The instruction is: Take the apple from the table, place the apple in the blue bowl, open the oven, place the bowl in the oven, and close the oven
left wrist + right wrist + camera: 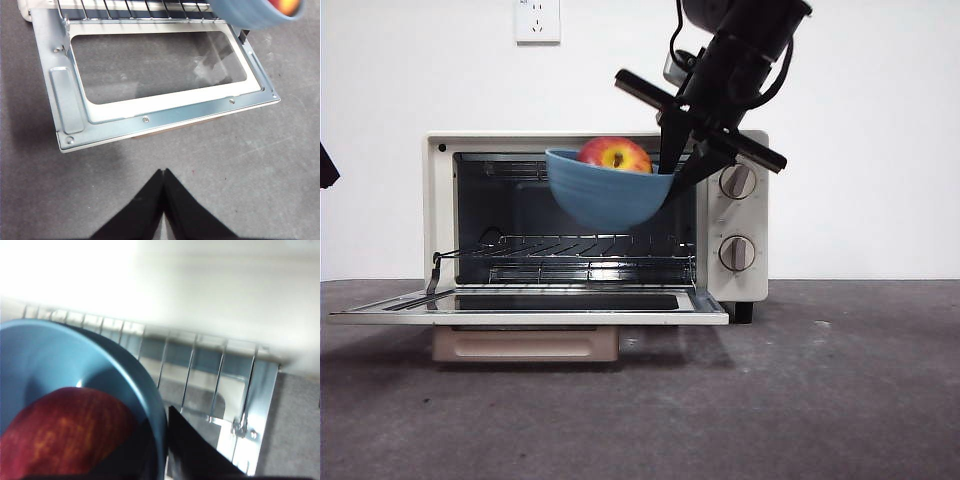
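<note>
The blue bowl (pixel 605 192) hangs in the air in front of the oven's open cavity, with the red apple (pixel 615 154) lying inside it. My right gripper (pixel 675 168) is shut on the bowl's right rim, one jaw inside and one outside. In the right wrist view the bowl (pixel 75 370) and apple (pixel 65 435) fill the near side, above the wire rack (pixel 200 385). The oven (pixel 595 225) stands with its door (pixel 530 305) folded down flat. My left gripper (pixel 163 172) is shut and empty, hovering over the table (pixel 250 165) in front of the door (pixel 155 75).
The wire rack (pixel 570 250) sits low inside the oven. Two knobs (pixel 738 182) are on the oven's right panel, close to the right gripper. A wall socket (pixel 537 20) is on the white wall behind. A black tip (pixel 326 166) shows at the left edge.
</note>
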Controlling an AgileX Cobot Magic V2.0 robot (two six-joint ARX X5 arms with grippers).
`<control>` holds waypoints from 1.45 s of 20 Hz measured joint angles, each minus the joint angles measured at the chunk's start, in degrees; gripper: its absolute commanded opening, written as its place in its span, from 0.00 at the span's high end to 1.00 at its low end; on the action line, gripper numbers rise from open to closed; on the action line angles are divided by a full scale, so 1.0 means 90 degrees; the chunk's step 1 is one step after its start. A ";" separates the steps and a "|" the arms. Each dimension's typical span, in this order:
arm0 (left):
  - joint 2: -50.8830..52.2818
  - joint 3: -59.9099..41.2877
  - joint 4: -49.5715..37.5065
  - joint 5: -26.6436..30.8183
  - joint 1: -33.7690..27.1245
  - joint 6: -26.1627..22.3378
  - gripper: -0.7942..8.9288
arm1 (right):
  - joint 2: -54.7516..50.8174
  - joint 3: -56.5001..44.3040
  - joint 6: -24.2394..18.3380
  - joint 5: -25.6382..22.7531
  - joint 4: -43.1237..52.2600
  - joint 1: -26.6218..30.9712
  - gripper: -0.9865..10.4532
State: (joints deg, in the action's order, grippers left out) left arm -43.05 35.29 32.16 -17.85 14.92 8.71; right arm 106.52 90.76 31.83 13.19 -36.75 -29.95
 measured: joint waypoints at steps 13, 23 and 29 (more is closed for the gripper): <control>0.0000 0.0000 -0.0005 -0.0010 0.0000 0.0000 0.91 | 0.0338 0.0017 0.1751 -0.1020 0.0741 -0.0202 0.91; 0.0000 0.0000 -0.0007 -0.0036 0.0024 0.0002 0.91 | 0.0457 0.0032 0.2140 -0.1491 0.0833 -0.0289 0.90; 0.0000 0.0000 -0.0007 -0.0036 0.0024 0.0002 0.91 | 0.0457 0.0032 0.2164 -0.1489 0.1025 -0.0420 0.75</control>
State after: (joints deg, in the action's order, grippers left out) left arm -43.05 35.29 32.10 -18.17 15.14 8.73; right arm 110.63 91.05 51.31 -0.21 -27.53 -33.74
